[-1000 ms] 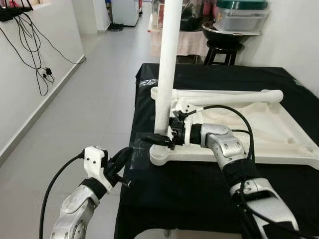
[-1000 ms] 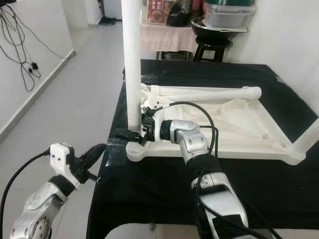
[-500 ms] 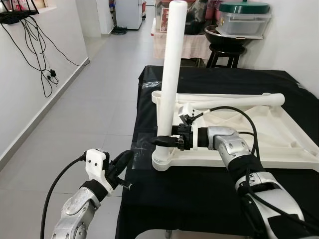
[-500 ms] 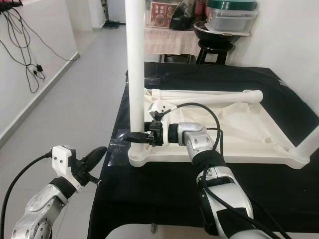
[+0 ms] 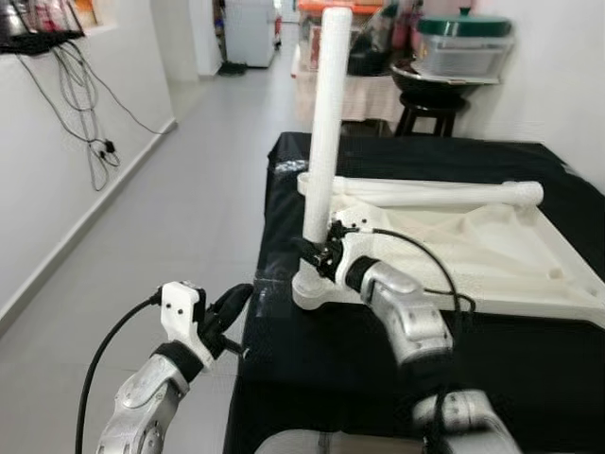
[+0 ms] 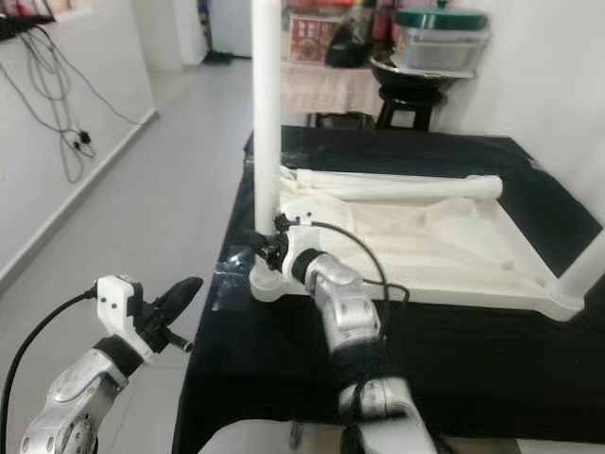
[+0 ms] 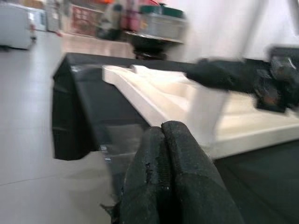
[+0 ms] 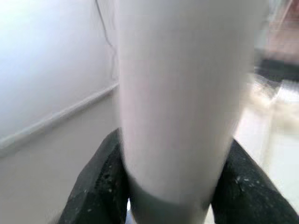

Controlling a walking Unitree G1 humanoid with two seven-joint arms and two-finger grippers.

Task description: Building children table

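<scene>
My right gripper (image 5: 317, 253) was clamped on the upright white table leg (image 5: 326, 113), low down, just above the corner socket of the upturned white tabletop (image 5: 473, 248). The tabletop lay underside-up on a black-covered table (image 5: 331, 378), with the leg standing at its near-left corner. A second white leg (image 5: 444, 193) lay flat along the tabletop's far edge.

From the right wrist view the leg (image 8: 180, 93) showed as a broad blurred white column, with one black finger (image 8: 100, 182) on either side of it, both pressed against its surface. That grip was far plainer there than from the head, where the contact looked much smaller.

My left gripper (image 5: 227, 307) hung off the table's near-left corner, over the grey tiled floor (image 5: 170, 227), touching nothing. Its fingers (image 7: 163, 177) lay together, shut on nothing, as the left wrist view showed close up. That same view looked across the table's edge at the tabletop's rim (image 7: 140, 93) and showed a dark blurred shape at the leg, probably my right gripper.

The right eye view caught another upright white leg (image 6: 586, 270) at the tabletop's near-right corner. Beyond the table stood a black stool (image 5: 430, 109) carrying a dark basin and a green-lidded container (image 5: 465, 47).
</scene>
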